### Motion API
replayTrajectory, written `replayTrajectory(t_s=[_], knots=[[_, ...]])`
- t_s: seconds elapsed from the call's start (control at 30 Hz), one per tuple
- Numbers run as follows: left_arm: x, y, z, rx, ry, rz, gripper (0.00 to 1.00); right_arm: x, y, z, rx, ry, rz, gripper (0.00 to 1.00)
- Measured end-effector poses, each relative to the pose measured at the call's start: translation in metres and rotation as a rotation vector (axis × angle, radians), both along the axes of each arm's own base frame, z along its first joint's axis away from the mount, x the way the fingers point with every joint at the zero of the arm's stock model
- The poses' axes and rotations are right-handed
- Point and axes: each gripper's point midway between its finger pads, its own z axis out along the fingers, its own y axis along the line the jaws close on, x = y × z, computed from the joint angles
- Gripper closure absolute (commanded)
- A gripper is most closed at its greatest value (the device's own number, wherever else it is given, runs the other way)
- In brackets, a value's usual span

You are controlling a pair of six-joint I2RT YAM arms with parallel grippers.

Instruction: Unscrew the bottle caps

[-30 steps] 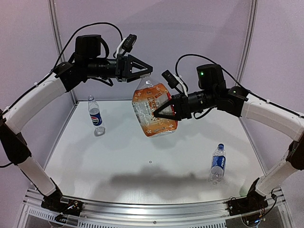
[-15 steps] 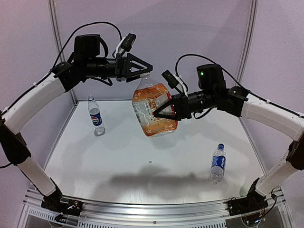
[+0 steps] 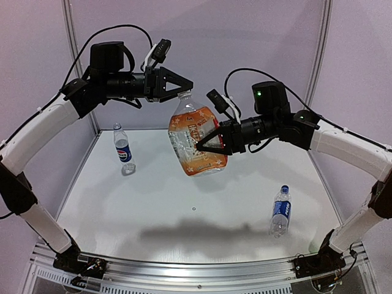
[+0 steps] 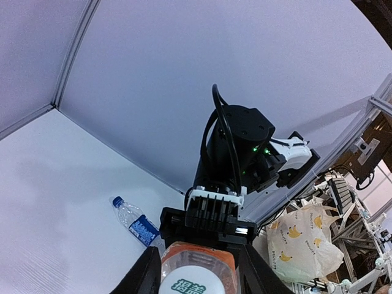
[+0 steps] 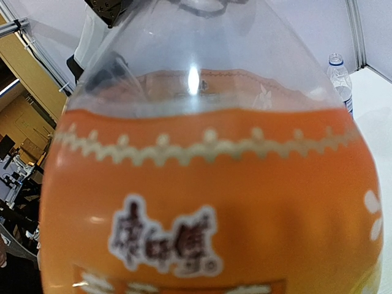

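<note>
The squat orange-labelled bottle (image 3: 197, 144) hangs in the air, tilted, between both arms. My right gripper (image 3: 199, 147) is shut on its body; the label (image 5: 208, 202) fills the right wrist view and hides the fingers. My left gripper (image 3: 184, 93) is closed on the whitish cap (image 4: 195, 282) at the neck, with a finger (image 4: 144, 275) on each side. The cap is still on the neck. A slim blue-labelled bottle (image 3: 124, 150) stands at the back left; its top looks bare (image 5: 335, 59). Another (image 3: 280, 211) lies at the right with its blue cap (image 4: 117, 201) on.
White table (image 3: 184, 202) with frame posts at the back corners (image 3: 76, 55). The arms meet high over the table's back middle. The right arm's wrist (image 4: 239, 147) faces the left camera. A banana-print bag (image 4: 306, 245) sits outside the cell.
My left gripper has turned at the wrist and shifted slightly up and left at the bottle's neck. The bottle has tipped a little further to the left. The right arm has hardly moved.
</note>
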Motion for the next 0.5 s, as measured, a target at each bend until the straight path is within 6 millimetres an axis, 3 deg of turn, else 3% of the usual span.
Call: replayTrajectory(t_s=[0.2,0.33,0.5], knots=[[0.003,0.000,-0.003,0.010,-0.008,0.015,0.82,-0.001,0.001,0.000,-0.001,-0.001,0.001,0.79],[0.005,0.001,-0.006,0.022,0.000,0.031,0.89,0.001,0.001,-0.002,-0.010,-0.001,-0.012,0.79],[0.021,0.006,-0.020,0.077,0.036,0.135,0.89,0.020,0.003,-0.013,-0.077,-0.021,-0.110,0.84]])
